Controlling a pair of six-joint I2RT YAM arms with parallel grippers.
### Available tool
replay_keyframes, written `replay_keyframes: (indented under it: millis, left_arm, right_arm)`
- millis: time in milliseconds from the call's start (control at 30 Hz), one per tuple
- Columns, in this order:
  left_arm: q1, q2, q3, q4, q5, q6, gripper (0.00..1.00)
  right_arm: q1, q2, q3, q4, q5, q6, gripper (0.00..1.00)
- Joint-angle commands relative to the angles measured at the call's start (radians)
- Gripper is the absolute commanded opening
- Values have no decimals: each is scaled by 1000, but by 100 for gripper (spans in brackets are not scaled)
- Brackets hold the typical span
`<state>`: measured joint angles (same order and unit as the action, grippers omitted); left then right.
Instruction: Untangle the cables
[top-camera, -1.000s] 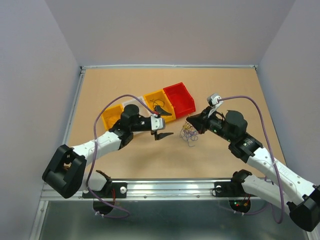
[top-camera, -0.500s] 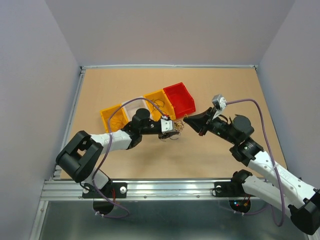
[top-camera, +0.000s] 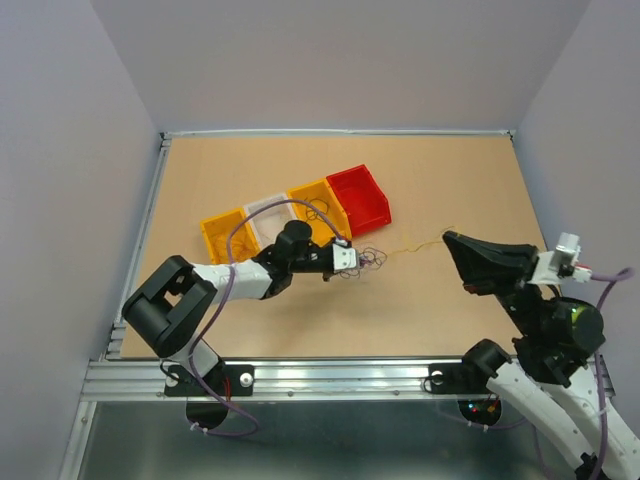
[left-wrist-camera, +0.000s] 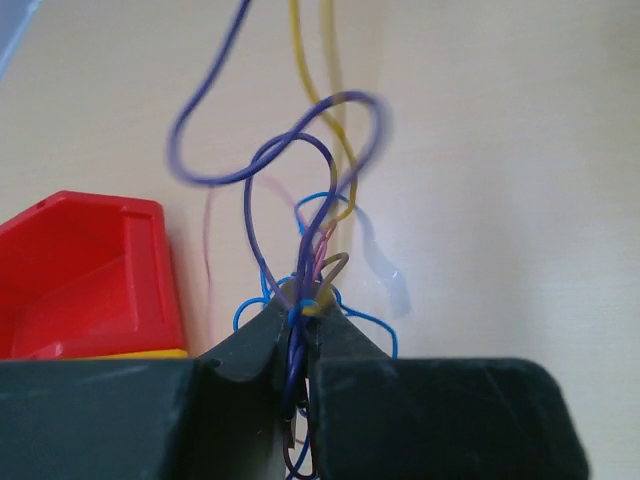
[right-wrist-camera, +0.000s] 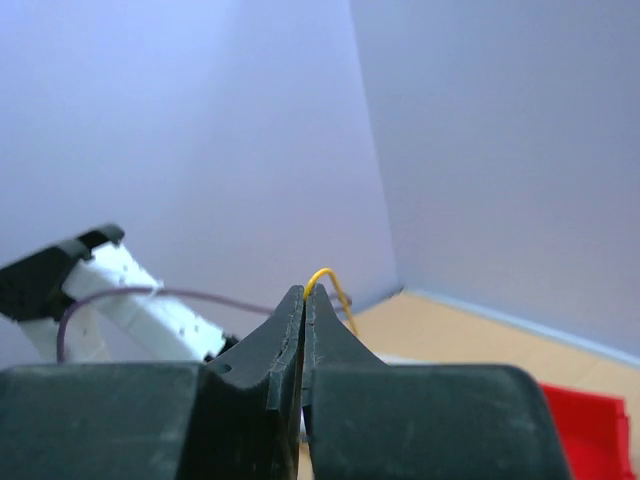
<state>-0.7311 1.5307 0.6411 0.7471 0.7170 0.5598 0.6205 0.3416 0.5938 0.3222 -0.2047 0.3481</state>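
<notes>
The left gripper pinches the cables above the table near the red bin; the right gripper, clamped on one yellow strand, seemingly taut, stands rightward along its length

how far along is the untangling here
Early. Done: perhaps one dark wire lying in the orange bin. In hand: the right gripper pinches a yellow wire, stretched out from the wad that the left gripper clamps. Left: the blue, purple and other wires in that wad are looped together.
</notes>
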Motion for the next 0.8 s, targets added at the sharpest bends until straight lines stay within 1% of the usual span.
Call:
replay_keyframes:
  millis: [0,67,167,200,267,333,367,400,433,467,533,567,600,633,667,700,767]
  left_arm:
    - [-80,63,57,-98,-52,121,0]
    - [-114,112,81,-127,-111,149,0]
    - [-120,155,103,-158,-137,158,0]
    - [-122,173,114,-163,-146,161,0]
    - [-122,184,126,-179,-155,160,0]
    - [-123,175,126,-186,-157,160,0]
    - [-123,160,123,-184,-156,160,10]
    - [-123,149,121,-183,-157,157,19]
    - [-123,135,121,-184,-159,143,32]
    - [-123,105,115,-184,-157,140,36]
    - [-123,66,105,-183,-157,135,46]
    - [-123,45,97,-184,-159,132,53]
    - [-123,-1,83,-187,-163,130,57]
    - [-123,-23,75,-201,-165,135,66]
    - [-123,-44,69,-213,-166,146,70]
    - [-123,-84,63,-222,-172,155,73]
    - [-122,-125,58,-244,-188,158,75]
  right_arm:
    - [-2,-108,57,3,267,-47,1]
    - [-2,-176,35,26,341,-78,1]
    - [-1,-252,20,43,436,-95,0]
    - [-2,-263,24,49,479,-101,0]
    - [-2,-257,46,48,508,-121,1]
    - [-2,-218,75,26,513,-126,0]
    - [-2,-158,108,-1,487,-126,1]
    - [-1,-127,124,-12,467,-124,1]
    - [-2,-95,153,-27,444,-123,1]
    - [-2,-26,162,-31,391,-110,1]
    - [-2,38,185,-32,326,-107,1]
    - [-1,69,196,-32,297,-106,0]
    - [-2,130,217,-32,245,-104,1]
    - [-1,158,228,-32,223,-104,1]
    - [-2,183,238,-31,211,-107,1]
    - [-2,212,247,-28,161,-106,1]
    - [-2,273,258,3,133,-103,0]
